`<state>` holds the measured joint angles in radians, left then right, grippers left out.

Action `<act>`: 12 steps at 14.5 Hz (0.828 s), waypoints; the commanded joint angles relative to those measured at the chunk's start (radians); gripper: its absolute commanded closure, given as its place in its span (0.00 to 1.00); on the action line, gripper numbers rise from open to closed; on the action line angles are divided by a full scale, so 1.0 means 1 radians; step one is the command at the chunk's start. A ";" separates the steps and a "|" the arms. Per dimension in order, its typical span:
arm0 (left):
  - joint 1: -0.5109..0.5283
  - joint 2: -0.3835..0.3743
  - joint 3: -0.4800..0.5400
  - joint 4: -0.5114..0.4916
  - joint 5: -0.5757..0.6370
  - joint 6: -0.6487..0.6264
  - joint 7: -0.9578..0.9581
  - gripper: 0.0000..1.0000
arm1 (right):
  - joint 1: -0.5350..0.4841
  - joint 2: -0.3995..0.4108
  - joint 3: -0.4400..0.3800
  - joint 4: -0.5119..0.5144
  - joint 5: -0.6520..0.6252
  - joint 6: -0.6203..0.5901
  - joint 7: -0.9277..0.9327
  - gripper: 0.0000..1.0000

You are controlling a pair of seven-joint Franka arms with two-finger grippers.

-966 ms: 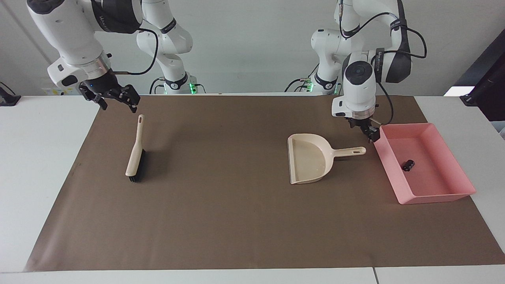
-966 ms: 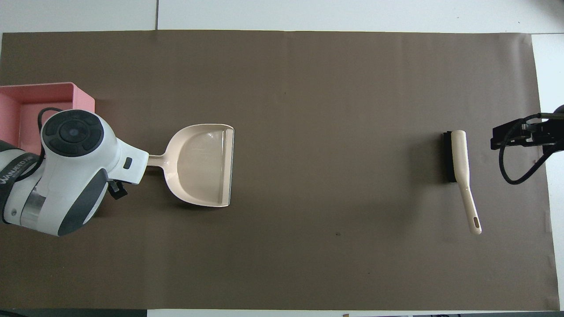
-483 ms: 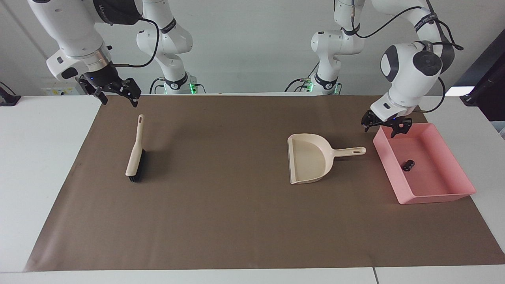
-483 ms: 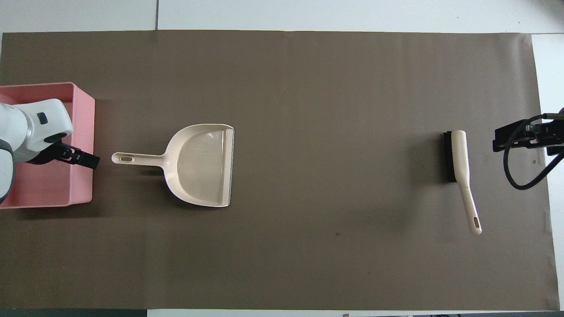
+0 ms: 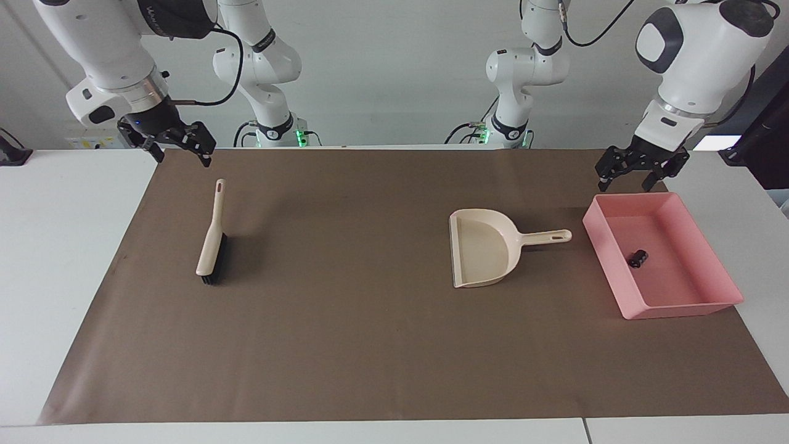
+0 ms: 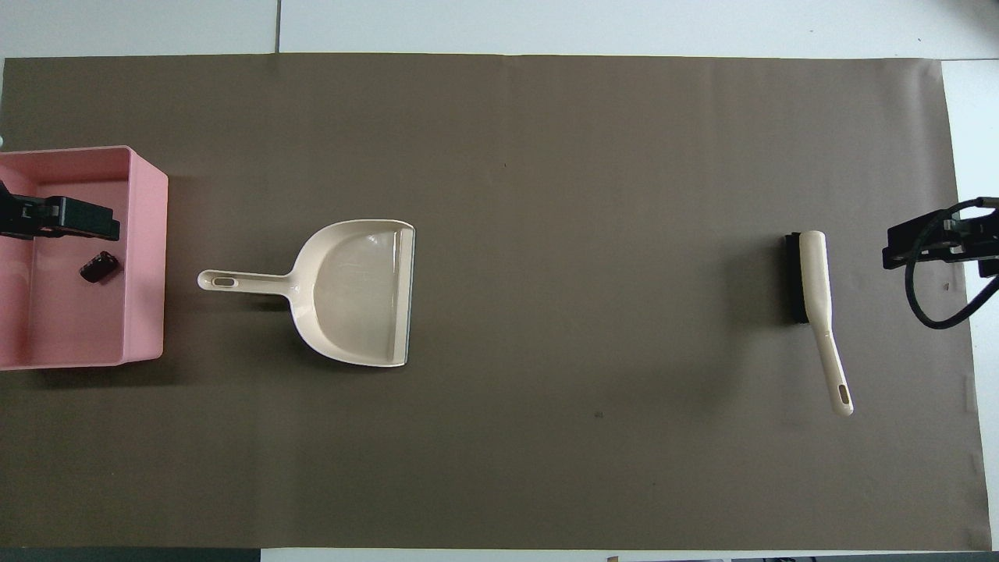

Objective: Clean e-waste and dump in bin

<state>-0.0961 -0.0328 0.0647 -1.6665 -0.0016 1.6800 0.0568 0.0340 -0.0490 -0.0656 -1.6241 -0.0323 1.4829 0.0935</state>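
Left gripper (image 5: 641,171) has lifted off the dustpan handle and pulled back toward the bin; it now hangs over the pink bin's dustpan-side edge, fingers spread, holding nothing. Right gripper (image 5: 175,147) has drifted up a bit, by the middle of the mat's edge near the brush head, also released and empty. Small black e-waste piece (image 5: 638,258) lies inside the bin on its floor. White piece: can't see it. Cream dustpan (image 5: 487,246) sits flat beside the bin, handle pointing at it, not touching. Brush (image 5: 211,237) lies at the right arm's end of the brown mat (image 5: 370,345).
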 commanded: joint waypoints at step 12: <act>0.026 0.011 -0.003 0.076 -0.006 -0.167 -0.044 0.02 | 0.001 0.001 -0.002 0.009 0.014 -0.018 0.009 0.00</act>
<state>-0.0844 -0.0011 0.0659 -1.5767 -0.0030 1.5301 0.0220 0.0355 -0.0490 -0.0652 -1.6241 -0.0322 1.4823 0.0935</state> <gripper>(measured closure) 0.018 0.000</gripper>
